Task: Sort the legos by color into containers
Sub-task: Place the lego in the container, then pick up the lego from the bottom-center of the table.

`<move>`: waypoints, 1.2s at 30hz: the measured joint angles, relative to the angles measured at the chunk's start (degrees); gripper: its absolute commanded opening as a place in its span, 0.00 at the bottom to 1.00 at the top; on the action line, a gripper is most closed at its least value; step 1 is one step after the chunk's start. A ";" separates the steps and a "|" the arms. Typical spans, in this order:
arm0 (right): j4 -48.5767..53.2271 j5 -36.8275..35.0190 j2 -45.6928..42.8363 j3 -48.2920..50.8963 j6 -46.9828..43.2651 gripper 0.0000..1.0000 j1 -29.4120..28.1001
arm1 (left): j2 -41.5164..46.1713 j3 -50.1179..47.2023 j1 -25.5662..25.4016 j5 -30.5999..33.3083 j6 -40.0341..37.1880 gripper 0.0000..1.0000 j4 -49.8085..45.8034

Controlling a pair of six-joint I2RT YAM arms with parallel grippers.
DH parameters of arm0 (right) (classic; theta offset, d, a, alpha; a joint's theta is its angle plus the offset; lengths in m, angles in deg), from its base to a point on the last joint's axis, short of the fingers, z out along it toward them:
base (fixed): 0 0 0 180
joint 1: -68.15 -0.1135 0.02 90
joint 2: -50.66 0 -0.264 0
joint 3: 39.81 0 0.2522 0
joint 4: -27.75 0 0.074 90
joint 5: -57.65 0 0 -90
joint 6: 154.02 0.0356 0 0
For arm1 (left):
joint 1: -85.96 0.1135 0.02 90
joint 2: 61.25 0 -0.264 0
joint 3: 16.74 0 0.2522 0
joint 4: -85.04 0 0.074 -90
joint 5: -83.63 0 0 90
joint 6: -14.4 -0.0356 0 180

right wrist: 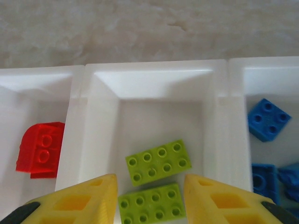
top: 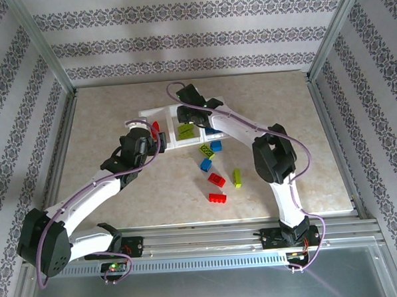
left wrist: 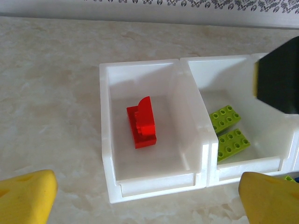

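The containers [top: 158, 113] are three joined white bins at the table's middle. In the left wrist view the left bin [left wrist: 140, 64] holds a red lego [left wrist: 142, 122], and the middle bin holds two lime green legos [left wrist: 227, 118]. The right wrist view adds blue legos [right wrist: 268, 119] in the right bin [right wrist: 261, 65]. My right gripper [right wrist: 149, 200] hovers open above the middle bin, with the nearer green lego [right wrist: 152, 204] lying on the floor below its fingers. The left gripper [left wrist: 149, 200] is open just in front of the left bin, holding nothing.
Several loose legos lie on the table in front of the bins: green [top: 205, 151], blue [top: 216, 146], blue [top: 205, 165], red [top: 217, 180], green [top: 237, 178] and red [top: 218, 198]. The right arm's elbow [top: 272, 158] stands beside them.
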 measured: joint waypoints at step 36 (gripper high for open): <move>9.27 -1.57 -37.92 50.75 13.57 0.47 1.90 | -1.33 -1.73 0.04 -1.29 7.28 1.00 0.68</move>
